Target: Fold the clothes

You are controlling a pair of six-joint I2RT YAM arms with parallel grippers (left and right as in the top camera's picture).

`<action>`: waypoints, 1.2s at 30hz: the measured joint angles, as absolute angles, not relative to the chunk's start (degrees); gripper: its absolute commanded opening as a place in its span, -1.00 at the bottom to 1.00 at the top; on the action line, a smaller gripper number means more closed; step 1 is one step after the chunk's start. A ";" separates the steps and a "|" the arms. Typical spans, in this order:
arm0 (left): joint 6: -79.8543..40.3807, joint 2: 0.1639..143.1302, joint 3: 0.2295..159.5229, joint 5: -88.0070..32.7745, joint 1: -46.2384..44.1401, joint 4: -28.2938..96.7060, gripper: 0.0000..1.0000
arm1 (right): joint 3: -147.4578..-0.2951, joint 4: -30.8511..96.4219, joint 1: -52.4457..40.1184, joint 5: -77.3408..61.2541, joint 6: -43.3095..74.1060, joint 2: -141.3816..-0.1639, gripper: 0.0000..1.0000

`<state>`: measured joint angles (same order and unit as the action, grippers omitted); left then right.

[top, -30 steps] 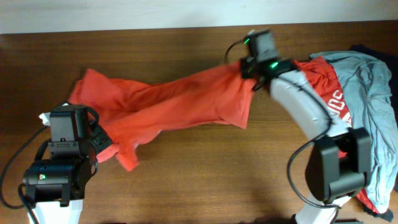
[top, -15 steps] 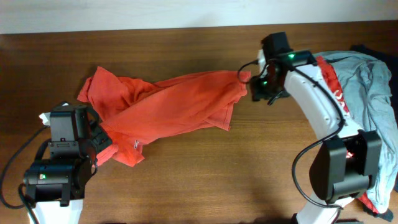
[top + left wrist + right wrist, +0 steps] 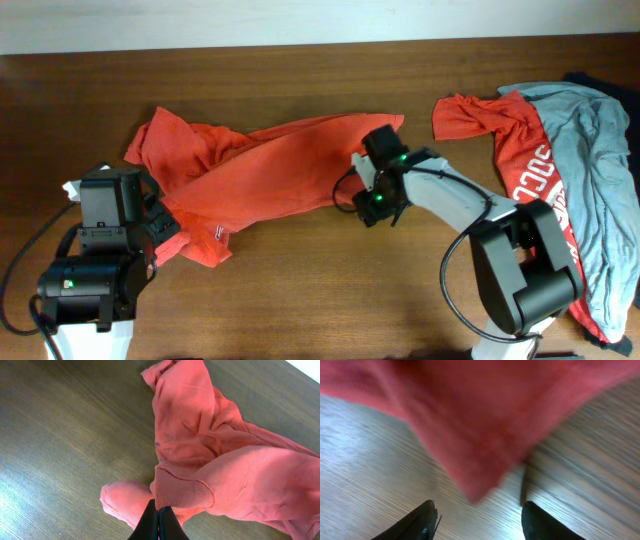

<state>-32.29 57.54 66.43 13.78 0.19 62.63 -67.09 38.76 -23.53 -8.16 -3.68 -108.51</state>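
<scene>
On the brown bench, the orange-red T-shirt lies bunched, one edge at the tip of the clenched left end effector, its other corner just ahead of the released, empty right end effector.

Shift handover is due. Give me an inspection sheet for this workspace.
Surface: wooden table, brown grain, no spills seen.
Job's things: orange-red T-shirt lies bunched and unfolded at left-centre; red lettered shirt and grey-blue shirt are heaped at the right edge.
Clutter: dark item at the far right corner, too little showing to identify.
Grippers: left gripper is shut, tips at the T-shirt's hem, grip unclear; right gripper is open and empty, at the T-shirt's right end.
Cables: left arm cable and right arm cable loop loosely by the bases.
Surroundings: pale wall behind the table.
</scene>
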 measured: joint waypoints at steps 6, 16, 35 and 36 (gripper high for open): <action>-32.29 57.54 66.43 13.78 0.19 62.63 -0.99 | -65.08 32.62 -25.93 -8.45 -4.08 -108.49 0.19; -32.29 57.54 66.43 13.78 0.19 62.65 -0.99 | -64.20 28.23 -25.93 -7.55 -4.03 -108.49 0.19; -29.95 57.54 66.43 13.76 0.19 60.77 -1.00 | -66.39 38.06 -25.91 -3.25 1.80 -107.18 -0.92; -28.88 57.54 66.43 13.80 0.19 59.68 -0.99 | -67.61 41.34 -25.67 -3.25 1.96 -106.24 -0.92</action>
